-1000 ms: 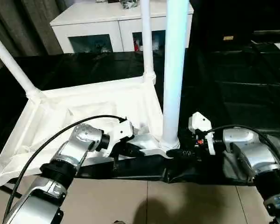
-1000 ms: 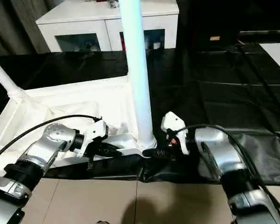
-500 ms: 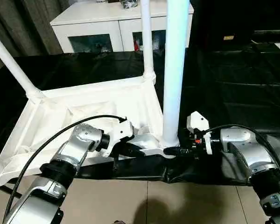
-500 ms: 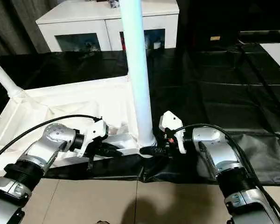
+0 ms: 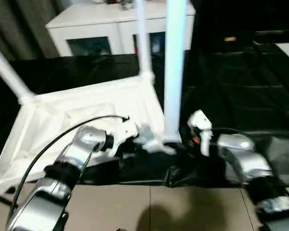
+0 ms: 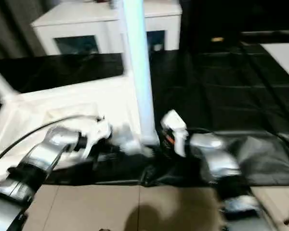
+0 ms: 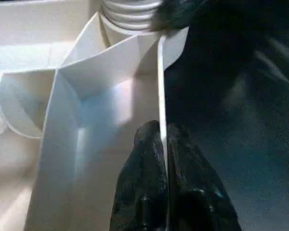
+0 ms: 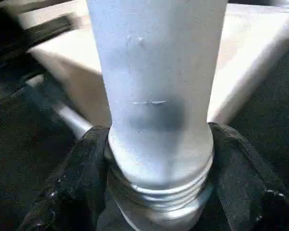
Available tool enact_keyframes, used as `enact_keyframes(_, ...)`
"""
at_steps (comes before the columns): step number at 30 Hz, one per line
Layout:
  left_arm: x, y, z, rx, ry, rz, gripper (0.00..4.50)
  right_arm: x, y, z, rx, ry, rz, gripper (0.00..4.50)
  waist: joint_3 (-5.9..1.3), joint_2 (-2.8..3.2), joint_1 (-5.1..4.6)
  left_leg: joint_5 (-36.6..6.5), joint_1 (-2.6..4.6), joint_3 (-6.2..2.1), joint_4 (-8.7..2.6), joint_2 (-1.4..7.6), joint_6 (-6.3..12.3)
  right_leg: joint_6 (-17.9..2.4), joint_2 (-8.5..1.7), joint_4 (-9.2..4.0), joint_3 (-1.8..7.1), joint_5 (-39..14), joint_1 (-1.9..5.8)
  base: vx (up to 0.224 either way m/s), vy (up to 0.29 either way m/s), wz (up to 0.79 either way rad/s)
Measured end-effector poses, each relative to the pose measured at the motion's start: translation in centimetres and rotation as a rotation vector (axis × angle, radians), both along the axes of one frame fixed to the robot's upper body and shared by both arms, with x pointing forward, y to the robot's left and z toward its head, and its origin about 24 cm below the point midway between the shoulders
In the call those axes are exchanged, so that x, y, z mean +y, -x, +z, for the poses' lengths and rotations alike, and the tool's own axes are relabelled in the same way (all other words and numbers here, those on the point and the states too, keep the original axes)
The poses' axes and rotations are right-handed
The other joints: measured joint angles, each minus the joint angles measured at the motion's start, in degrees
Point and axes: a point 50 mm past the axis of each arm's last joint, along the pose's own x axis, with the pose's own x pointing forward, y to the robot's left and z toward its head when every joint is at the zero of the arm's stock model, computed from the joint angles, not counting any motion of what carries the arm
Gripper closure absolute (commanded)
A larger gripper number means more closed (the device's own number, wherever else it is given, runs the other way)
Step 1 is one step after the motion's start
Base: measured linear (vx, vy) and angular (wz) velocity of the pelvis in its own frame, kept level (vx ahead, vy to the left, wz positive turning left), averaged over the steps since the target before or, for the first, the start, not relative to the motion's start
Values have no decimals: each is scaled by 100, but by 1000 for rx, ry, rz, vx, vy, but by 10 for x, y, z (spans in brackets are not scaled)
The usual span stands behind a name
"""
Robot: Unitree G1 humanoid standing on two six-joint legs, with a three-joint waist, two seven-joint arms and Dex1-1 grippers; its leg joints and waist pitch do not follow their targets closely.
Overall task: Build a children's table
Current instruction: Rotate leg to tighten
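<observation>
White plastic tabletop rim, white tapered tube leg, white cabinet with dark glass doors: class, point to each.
White plastic tabletop point(image 7: 161, 86), left wrist view, thin rim edge.
White tapered tube leg point(image 8: 156, 82), right wrist view, lower shaft.
White cabinet point(image 5: 103, 20), left eye view, top.

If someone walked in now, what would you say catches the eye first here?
The tall white leg standing in the near corner of the upturned tabletop, with the right gripper clasping its threaded base. Beside it, the left gripper pinches the tabletop's thin rim.

A black plastic sheet point(image 5: 241, 82) covered the tiled floor point(image 5: 149, 207). The upturned white plastic rectangular tabletop point(image 5: 86, 108) lay directly on it, near the sheet's crumpled front edge.
</observation>
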Motion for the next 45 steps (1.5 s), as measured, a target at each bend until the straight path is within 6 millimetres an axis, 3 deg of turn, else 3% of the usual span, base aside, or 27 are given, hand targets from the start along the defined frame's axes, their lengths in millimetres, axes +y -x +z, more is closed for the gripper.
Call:
enact_keyframes(4, -16, -7, 0, -14, 19, 90, 450, 5, -8, 0, -18, -6, -163, 180, 0, 0, -22, 0, 1, -3, -1, 0, 0, 0, 1, -1, -2, 0, -1, 0, 0, 0)
enact_keyframes(8, -42, -18, 3, -18, 35, 262, 450, 20, -22, -2, -52, -6, -480, 180, -4, 4, -17, 0, 1, -3, -2, -4, 0, 1, 1, -8, 0, 0, -2, 0, 0, 0)
enact_keyframes(11, -57, -20, 3, -30, 41, 306, 450, 28, -26, -2, -68, 5, -586, 180, -12, 15, -11, 0, 2, -3, -3, -9, 1, 1, -2, -33, 1, 0, 12, 0, 0, 0)
enact_keyframes(17, -61, -20, 2, -42, 49, 313, 450, 33, -29, -3, -89, 20, -586, 180, -27, 36, -14, 0, 1, -3, -5, -14, 4, 4, -6, -41, 1, -3, 11, 0, 0, 0)
enact_keyframes(19, -60, -19, 2, -45, 52, 308, 450, 33, -28, -3, -85, 9, -576, 124, -30, 42, -20, 0, 1, -4, -9, -13, 5, 6, -5, -40, 0, -4, 8, 0, 0, 0)
enact_keyframes(23, -51, -19, 1, -45, 52, 299, 450, 33, -27, -2, -68, -54, -510, 108, -33, 46, -60, 17, 3, -10, -17, -6, 31, 14, 0, -34, -7, -8, -1, 0, 0, 0)
enact_keyframes(26, -40, -16, 0, -27, 61, 266, 450, 23, -22, -2, -67, -56, -375, 68, -32, 45, -74, 17, 2, -12, -23, -1, 31, 18, 2, -32, -16, -11, -5, 0, 0, 0)
enact_keyframes(28, -30, -13, 0, -10, 64, 230, 450, 14, -15, 0, -75, -28, -250, 68, -33, 47, -64, 17, 1, -13, -23, 1, 31, 22, 4, -28, -18, -14, -7, 0, 0, 0)
enact_keyframes(30, -16, -6, -2, 19, 79, 151, 450, 1, -4, 5, -78, 4, -71, 68, -32, 46, -26, 17, 3, -13, -23, 5, 32, 30, 6, -25, -19, -18, -6, 0, 0, 0)
enact_keyframes(32, -5, -1, -3, 39, 79, 100, 450, 2, 1, 11, -84, 0, 42, 68, -31, 45, 6, 17, 0, -13, -20, 12, 31, 30, 11, -19, -22, -18, -8, 0, 0, 0)
enact_keyframes(35, 1, 11, -3, 86, 69, -49, 450, -9, 15, 20, -78, 51, 239, 68, -30, 38, 102, 16, 1, -9, -17, 8, 30, 29, 4, -30, -19, -19, 5, 0, 0, 0)
enact_keyframes(41, 9, 27, -3, 147, 65, -173, 450, -17, 30, 19, 7, 82, 425, 68, -23, 27, 166, 0, -1, 2, -9, 5, 3, 28, 1, -23, -5, -18, 3, 0, 0, 0)
enact_keyframes(45, 8, 30, -3, 155, 64, -199, 450, -15, 32, 17, 41, 88, 461, 68, -22, 26, 183, 0, -2, 3, -10, 5, 2, 28, 1, -17, -3, -18, 8, 0, 0, 0)
